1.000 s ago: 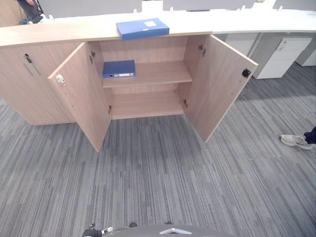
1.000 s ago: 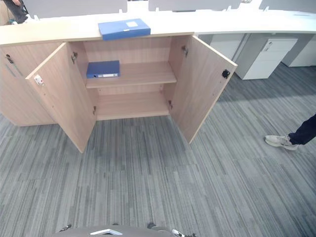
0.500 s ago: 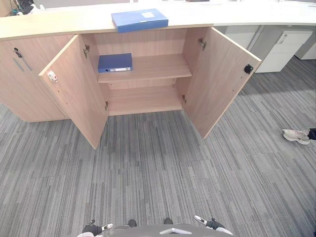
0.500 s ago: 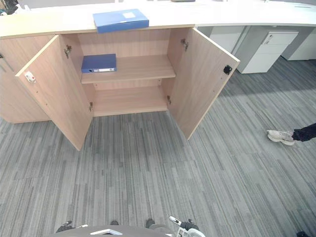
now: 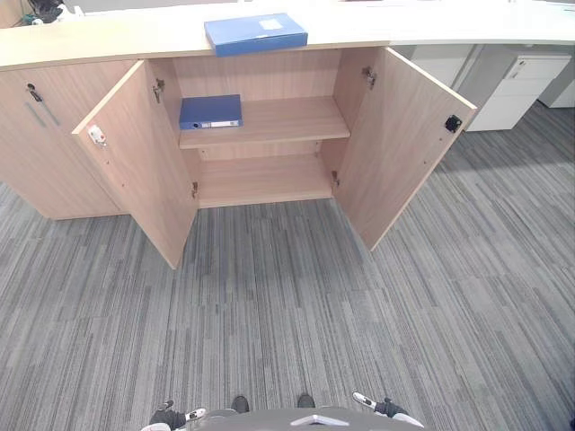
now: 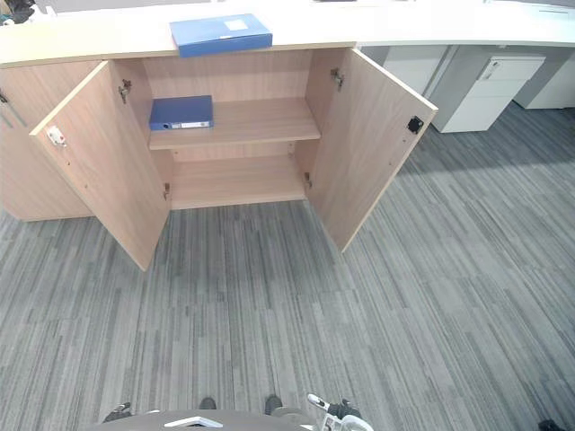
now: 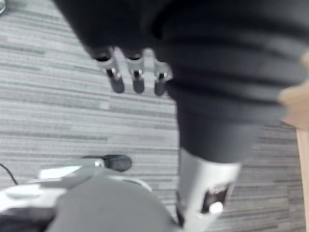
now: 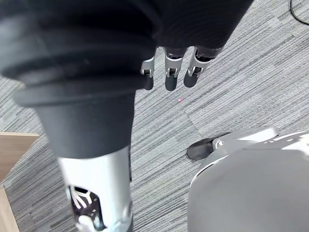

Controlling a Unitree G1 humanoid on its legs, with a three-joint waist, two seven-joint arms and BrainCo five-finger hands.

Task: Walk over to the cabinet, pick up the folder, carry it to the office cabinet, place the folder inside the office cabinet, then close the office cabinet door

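- The left hand hangs low over the grey striped carpet; its silver, dark-tipped fingers point straight down, loose and holding nothing.
- The right hand hangs the same way on the other side; its fingers are straight, relaxed and empty.
- The flat blue box folder with a white label lies on the pale wooden countertop; it is well ahead of both hands and well apart from them, a little toward the left hand's side.
- The light wooden office cabinet stands open straight ahead of the hands, directly beneath that folder; its left door swings out on the left hand's side and its right door on the right hand's side (both stand wide open).
- A second, darker blue folder lies flat on the cabinet's upper shelf; it sits at the end nearer the left hand's side, its spine facing out toward the hands.
- A white drawer unit stands past the right door, farther off on the right hand's side.
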